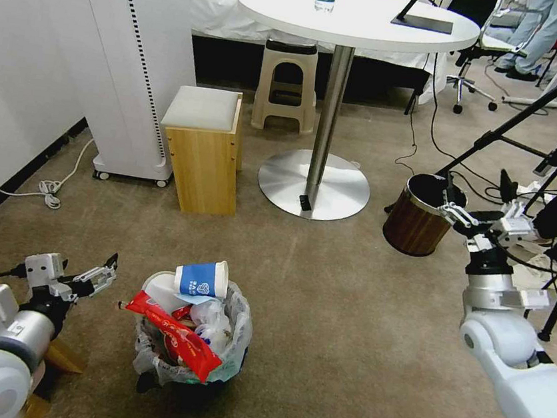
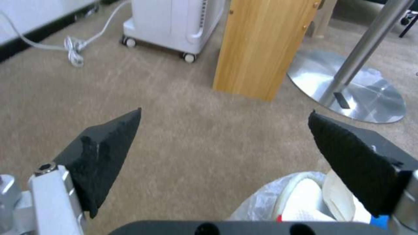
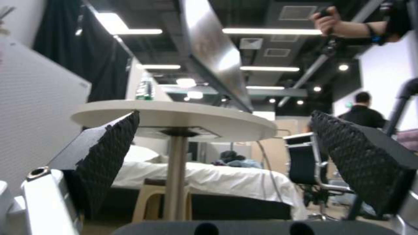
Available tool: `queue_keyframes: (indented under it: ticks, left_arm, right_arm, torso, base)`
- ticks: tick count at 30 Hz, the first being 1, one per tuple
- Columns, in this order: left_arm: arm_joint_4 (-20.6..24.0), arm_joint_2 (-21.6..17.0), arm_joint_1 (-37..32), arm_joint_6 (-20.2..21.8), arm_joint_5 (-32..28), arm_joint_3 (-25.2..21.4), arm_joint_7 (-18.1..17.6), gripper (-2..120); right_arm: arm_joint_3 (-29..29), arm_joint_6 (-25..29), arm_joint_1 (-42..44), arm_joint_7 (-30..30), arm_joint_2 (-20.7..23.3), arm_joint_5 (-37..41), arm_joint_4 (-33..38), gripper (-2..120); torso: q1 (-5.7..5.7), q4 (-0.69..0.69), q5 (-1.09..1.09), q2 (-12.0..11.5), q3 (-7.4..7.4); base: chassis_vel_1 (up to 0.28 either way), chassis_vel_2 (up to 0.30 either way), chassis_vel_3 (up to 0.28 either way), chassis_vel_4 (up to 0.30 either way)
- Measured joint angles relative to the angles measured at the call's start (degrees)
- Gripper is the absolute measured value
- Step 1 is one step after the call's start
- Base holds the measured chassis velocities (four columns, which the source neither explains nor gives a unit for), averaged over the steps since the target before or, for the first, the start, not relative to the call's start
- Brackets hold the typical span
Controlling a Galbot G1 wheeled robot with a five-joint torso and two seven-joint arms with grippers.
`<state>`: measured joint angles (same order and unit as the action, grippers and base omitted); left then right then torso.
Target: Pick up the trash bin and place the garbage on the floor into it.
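Heaped with garbage (image 1: 178,332) (blue cup on top, red wrapper draped over the rim), the trash bin (image 1: 191,341) stands on the floor (image 1: 319,321) just right of the left gripper (image 1: 102,275), whose fingers (image 2: 104,153) are spread and empty, while the right gripper (image 1: 455,214), also spread, hovers beside the brown wood-grain bin (image 1: 417,223).

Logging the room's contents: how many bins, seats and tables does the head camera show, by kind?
Bins: 2, the trash bin and the wood-grain bin
Stools: 2, wooden stool, plastic stool
Office chairs: 1
Round tables: 1
Total: 6
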<state>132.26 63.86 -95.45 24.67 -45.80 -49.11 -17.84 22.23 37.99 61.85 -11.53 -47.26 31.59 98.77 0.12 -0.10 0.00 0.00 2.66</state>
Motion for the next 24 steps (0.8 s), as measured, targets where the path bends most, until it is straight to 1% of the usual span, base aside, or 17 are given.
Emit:
queue_keyframes:
  ticks: [5,7,9,10,11,14,16,19,22,24]
  left_arm:
    - [0.72,1.43,-0.14,-1.45,3.37,-0.09,2.23,100]
    - [1.05,1.74,-0.25,-1.55,3.80,-0.09,2.61,100]
    - [1.42,2.21,-0.57,-2.29,5.98,-0.28,4.01,100]
    - [1.42,2.21,-0.57,-2.29,5.98,-0.28,4.01,100]
    - [1.55,2.42,-0.59,-2.75,7.22,-0.48,4.76,100]
    - [1.63,2.74,-0.66,-2.93,7.90,-0.47,4.98,100]
    - [1.66,3.80,-0.80,-3.06,9.76,-0.28,5.59,100]
    - [1.66,4.71,-1.00,-3.45,11.47,-0.10,6.42,100]
    - [1.15,6.28,-0.88,-4.99,14.35,0.23,8.20,100]
    - [0.96,6.64,-0.67,-5.52,14.69,0.34,8.61,100]
  right_arm:
    - [1.23,1.51,1.61,-1.77,-0.84,-0.05,0.30,100]
    - [1.98,1.60,2.25,-1.80,-1.04,-0.03,0.40,100]
    - [3.77,2.43,3.95,-1.82,-1.55,-0.16,0.11,100]
    - [3.77,2.43,3.95,-1.82,-1.55,-0.16,0.11,100]
    - [5.24,2.90,4.98,-1.86,-1.99,-0.62,-0.48,100]
    - [6.55,3.11,5.97,-2.33,-2.51,-1.14,-0.95,100]
    - [8.08,3.14,7.31,-3.90,-3.39,-2.30,-1.05,100]
    - [9.50,3.13,8.65,-4.53,-4.14,-3.80,-1.07,100]
    - [10.97,3.13,9.99,-5.96,-5.15,-5.87,-1.42,100]
    - [11.49,3.23,10.04,-5.96,-5.50,-6.07,-1.73,100]
  torso:
    - [0.00,0.01,0.00,0.00,0.00]
    - [0.00,0.00,0.00,0.00,0.00]
    - [0.00,0.00,0.00,0.00,0.00]
    - [0.00,0.00,0.00,0.00,0.00]
    - [0.00,0.00,0.00,0.00,0.00]
    - [0.00,-0.01,0.00,0.00,0.00]
    - [0.00,0.00,-0.01,0.00,0.00]
    - [0.00,0.00,0.00,0.00,0.00]
    - [0.00,-0.01,0.01,0.00,0.00]
    - [0.00,0.00,0.00,0.00,-0.01]
  base:
    - [0.000,0.000,0.000,0.000]
    - [0.000,0.000,0.000,0.000]
    - [0.000,0.000,0.000,0.000]
    - [0.000,0.000,0.000,0.000]
    - [0.000,0.000,0.000,0.000]
    - [0.000,0.000,0.000,0.000]
    - [0.000,0.000,0.000,0.000]
    - [0.000,0.000,0.000,0.000]
    - [0.000,0.000,0.000,0.000]
    - [0.000,0.000,0.000,0.000]
